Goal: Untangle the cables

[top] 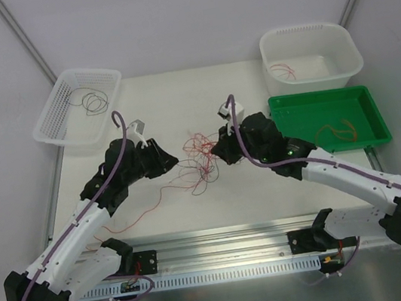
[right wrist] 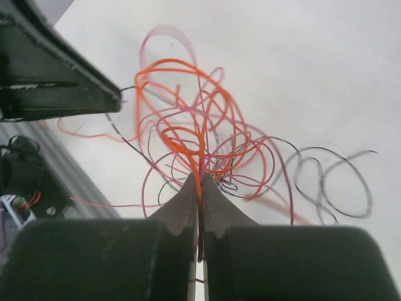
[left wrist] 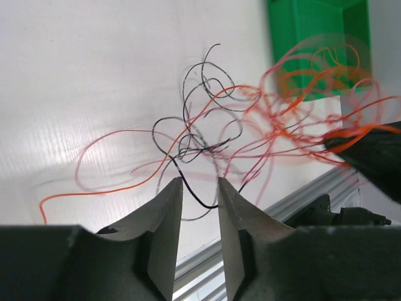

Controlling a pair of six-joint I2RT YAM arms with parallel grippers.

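Two robot arms lean in from either side toward a loose tangle of cables [top: 196, 160] held up above the white table [top: 177, 101] midway between them. The cables are hair-thin strands in red, orange and dark grey-black, looped over one another. One red strand trails off toward the left arm's base.

The right gripper [right wrist: 199, 188] has its fingers pressed together on an orange cable [right wrist: 195, 169], which runs from the tips into the knot. The left gripper [left wrist: 199, 191] has its fingers apart. A dark strand [left wrist: 191, 193] crosses the gap between them without being pinched.

Farther back, a white mesh basket [top: 55, 124] on the left holds a dark strand. On the right, a white tub [top: 306, 28] holds a red one and a green tray [top: 295, 124] holds an orange one.

The strands look almost weightless, soft yet springy, and thin enough to slip from a loose pinch or drag the whole knot along. The safest hold is probably on a single strand where it leaves the tangle, clear of crossings. A slow pull there should let the loops slide free rather than tighten.
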